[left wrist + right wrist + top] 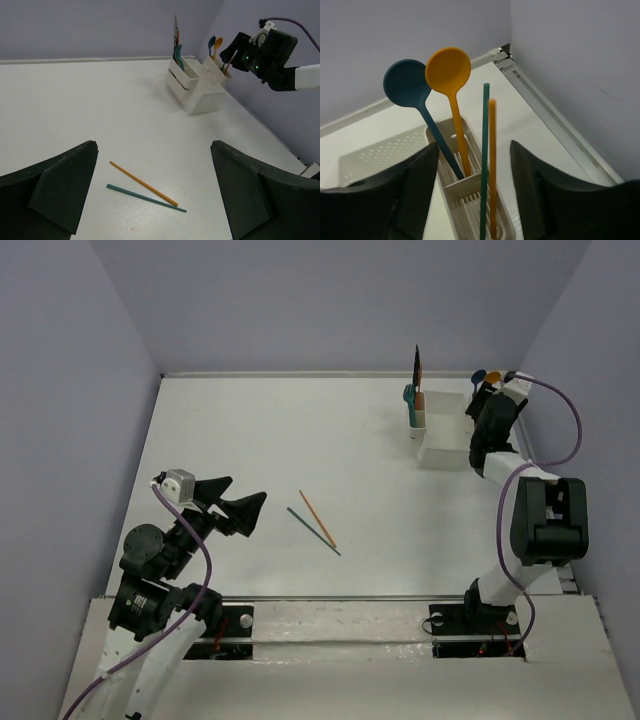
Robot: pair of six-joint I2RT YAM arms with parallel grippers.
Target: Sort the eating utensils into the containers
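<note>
An orange chopstick (316,516) and a dark teal chopstick (312,530) lie crossed at their near tips on the table's middle. My left gripper (248,490) hovers open just left of them. In the left wrist view the orange chopstick (143,183) and the teal chopstick (145,198) lie between its spread fingers. The white caddy (440,450) stands at the back right. My right gripper (474,147) is open above its right end cup (427,132), either side of an upright teal chopstick (484,150) and orange chopstick (492,160), touching neither. A blue spoon (406,82) and an orange spoon (448,70) stand in the adjoining section.
The caddy's left end cup (417,420) holds a teal fork and a dark upright blade. The right wall and back corner rail (545,107) run close beside my right gripper. The right arm (265,55) reaches over the caddy's far end.
</note>
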